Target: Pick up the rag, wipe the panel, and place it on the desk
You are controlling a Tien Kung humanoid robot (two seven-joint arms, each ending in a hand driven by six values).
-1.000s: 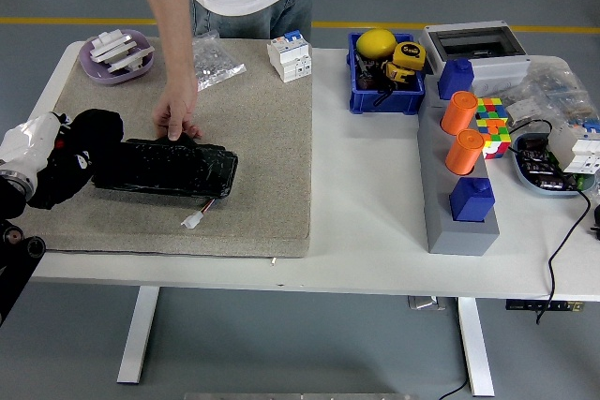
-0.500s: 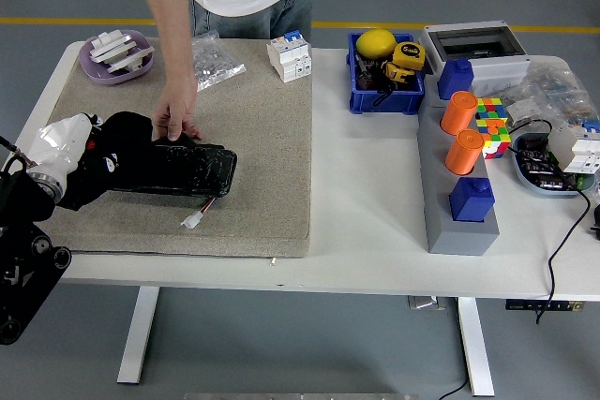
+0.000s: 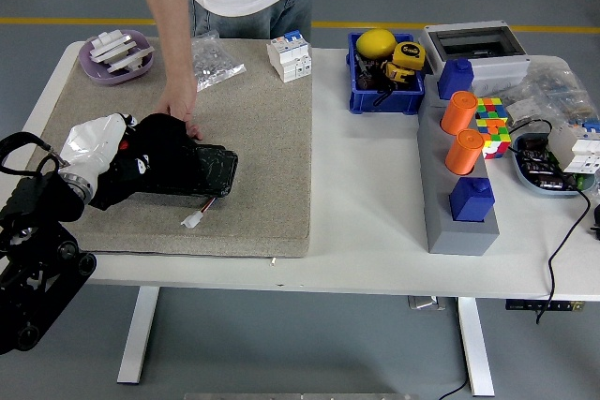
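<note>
1. My left hand (image 3: 155, 152), left of centre in the frame, has its fingers closed on the black rag (image 3: 169, 142), pressed onto the panel (image 3: 202, 175); I judge I'm mid-wipe.
2. A person's hand (image 3: 178, 111) steadies the panel's far edge.
3. Next: sweep toward its right end.

A white rectangular table (image 3: 375, 185) on white metal legs (image 3: 138, 334) fills the frame's centre, standing on a smooth grey floor (image 3: 309, 344). A yellow painted floor line (image 3: 84, 21) crosses the upper edge.
</note>
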